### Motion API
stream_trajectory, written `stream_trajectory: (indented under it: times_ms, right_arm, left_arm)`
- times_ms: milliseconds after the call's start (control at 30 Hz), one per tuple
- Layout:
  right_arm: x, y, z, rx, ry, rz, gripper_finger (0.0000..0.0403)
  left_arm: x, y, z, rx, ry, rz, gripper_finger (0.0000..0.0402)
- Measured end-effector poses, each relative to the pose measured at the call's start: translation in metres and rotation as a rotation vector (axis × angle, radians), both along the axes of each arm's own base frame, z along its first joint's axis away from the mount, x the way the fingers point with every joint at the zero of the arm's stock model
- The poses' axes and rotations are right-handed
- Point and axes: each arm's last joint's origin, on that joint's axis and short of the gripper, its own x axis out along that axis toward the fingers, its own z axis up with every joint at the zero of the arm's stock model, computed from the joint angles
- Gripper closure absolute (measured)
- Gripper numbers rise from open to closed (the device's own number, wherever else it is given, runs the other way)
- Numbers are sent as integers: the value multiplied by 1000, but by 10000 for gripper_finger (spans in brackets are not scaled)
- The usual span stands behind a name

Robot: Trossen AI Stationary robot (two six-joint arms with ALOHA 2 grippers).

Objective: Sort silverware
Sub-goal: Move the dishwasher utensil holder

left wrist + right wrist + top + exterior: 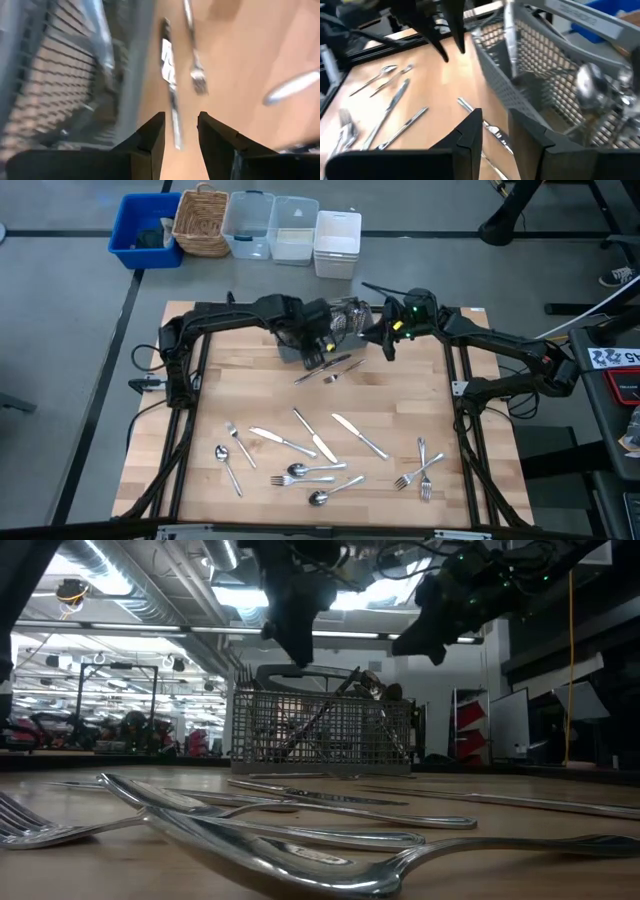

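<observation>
The grey wire-mesh basket stands at the table's far middle with several pieces of silverware standing in it. A knife and a fork lie on the wood just near of it. More forks, spoons and knives lie spread over the near half. My left gripper hovers open and empty above the knife, at the basket's near left corner. My right gripper hovers open and empty at the basket's near right corner.
Beyond the far edge stand a blue bin, a wicker basket, two clear containers and a white one. Two forks lie near the right edge. Bare wood lies between the basket and the near group.
</observation>
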Motion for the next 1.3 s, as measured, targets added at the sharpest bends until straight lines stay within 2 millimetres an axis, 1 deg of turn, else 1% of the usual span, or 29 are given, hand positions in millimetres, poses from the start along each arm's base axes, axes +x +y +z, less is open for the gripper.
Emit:
stream_trajectory:
  times_ms: [100,200,367,500,700,867,1067,1167,1300]
  right_arm:
    - [0,1,0,-1,-8,25,310]
    - [0,1,0,5,-8,26,310]
    - [0,1,0,8,-11,32,311]
    - [0,1,0,6,-10,29,310]
    - [0,1,0,5,-9,25,311]
    - [0,1,0,3,-9,25,311]
    - [0,0,1,-43,-9,42,311]
    - [0,0,1,-69,-9,51,311]
    - [0,-1,0,-93,3,21,311]
  left_arm:
    - [4,-15,-1,-14,4,-10,300]
    - [9,-26,-6,-18,21,-40,300]
    - [23,-41,-26,-30,63,-60,300]
    - [38,-46,-52,0,114,-89,300]
    - [52,-37,-85,5,158,-100,300]
    - [59,-22,-102,10,149,-48,300]
    - [61,-5,-106,33,121,21,300]
    - [60,0,-106,38,116,36,300]
    - [59,4,-106,58,122,46,300]
